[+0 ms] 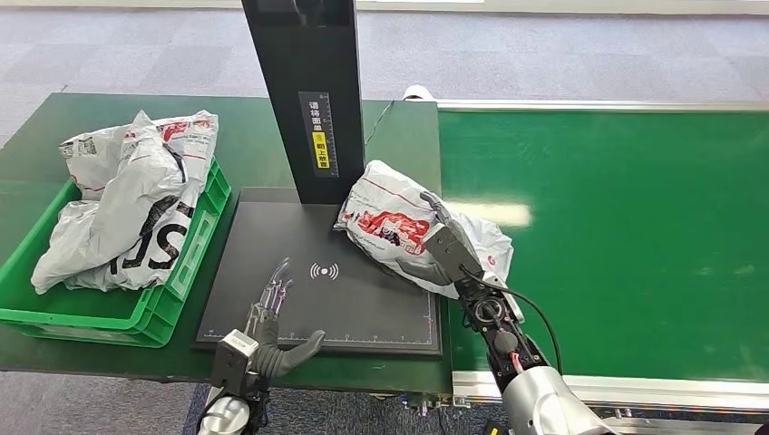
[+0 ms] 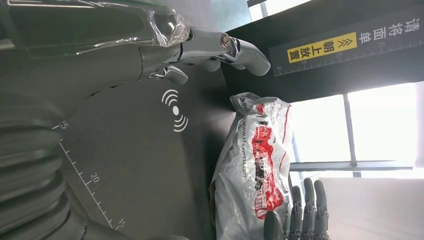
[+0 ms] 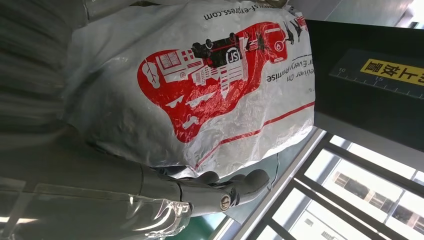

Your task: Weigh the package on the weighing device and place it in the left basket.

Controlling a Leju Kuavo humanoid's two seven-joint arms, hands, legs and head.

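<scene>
**Parcel rests at scale's edge beside robot's open hand**

A white plastic package (image 1: 413,231) printed with red artwork lies at the right rear corner of the black weighing device (image 1: 313,304), partly on its flat platform and partly over the green conveyor belt (image 1: 617,236) beside it. The right robot hand (image 1: 444,249) is open at the package, fingers laid over its top and the thumb at its near side; the right wrist view shows the bag bulging against the palm. The left robot hand (image 1: 277,317) hovers open above the platform's front left area, fingers spread and pointing toward the scale's black upright column (image 1: 308,100), holding nothing. The column carries a yellow label with a ruled scale (image 1: 319,149). To the left, on the green worktop (image 1: 245,136), a green basket (image 1: 186,272) holds other crumpled white packages (image 1: 127,199) piled above its rim, well apart from the one at the right hand.
</scene>
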